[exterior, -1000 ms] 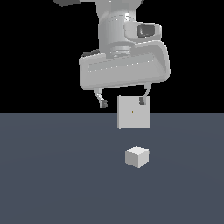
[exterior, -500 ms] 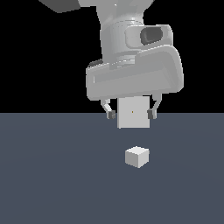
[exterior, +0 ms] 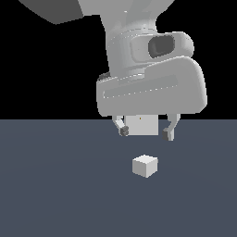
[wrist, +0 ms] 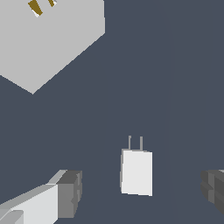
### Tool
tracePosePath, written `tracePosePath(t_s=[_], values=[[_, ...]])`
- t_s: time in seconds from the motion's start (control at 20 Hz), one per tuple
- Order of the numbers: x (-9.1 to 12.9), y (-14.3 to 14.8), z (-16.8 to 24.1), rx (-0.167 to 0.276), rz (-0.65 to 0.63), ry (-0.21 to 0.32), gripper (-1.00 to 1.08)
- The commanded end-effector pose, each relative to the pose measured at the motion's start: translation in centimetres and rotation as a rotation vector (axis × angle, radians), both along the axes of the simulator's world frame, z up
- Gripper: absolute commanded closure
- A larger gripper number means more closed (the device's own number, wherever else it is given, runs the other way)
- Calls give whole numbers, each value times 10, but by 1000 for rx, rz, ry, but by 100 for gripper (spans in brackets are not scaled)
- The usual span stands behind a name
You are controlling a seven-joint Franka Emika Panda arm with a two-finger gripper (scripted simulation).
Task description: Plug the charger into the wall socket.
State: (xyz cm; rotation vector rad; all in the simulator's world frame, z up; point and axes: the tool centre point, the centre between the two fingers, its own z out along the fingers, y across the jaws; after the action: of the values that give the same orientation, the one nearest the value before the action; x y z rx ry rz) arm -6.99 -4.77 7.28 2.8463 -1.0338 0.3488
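As arm dropped lower, hand (exterior: pixel 146 133) spread empty above charger (exterior: pixel 145 166), masking wall socket (exterior: pixel 142 125).

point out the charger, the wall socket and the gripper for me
charger (exterior: pixel 145 166): exterior view, front face of the small white cube.
wall socket (exterior: pixel 142 125): exterior view, visible strip of the panel below the hand.
gripper (exterior: pixel 146 133): exterior view, midway between the two fingertips.
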Motion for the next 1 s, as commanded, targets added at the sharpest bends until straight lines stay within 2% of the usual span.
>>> tracePosePath(t_s=[0.0,0.65,0.95], values=[[-2,-1,-4,-4,-30,-11,-92],[-6,-3,-12,-9,-70,-23,-92],[-7,-3,-31,-7,-73,-23,-92]])
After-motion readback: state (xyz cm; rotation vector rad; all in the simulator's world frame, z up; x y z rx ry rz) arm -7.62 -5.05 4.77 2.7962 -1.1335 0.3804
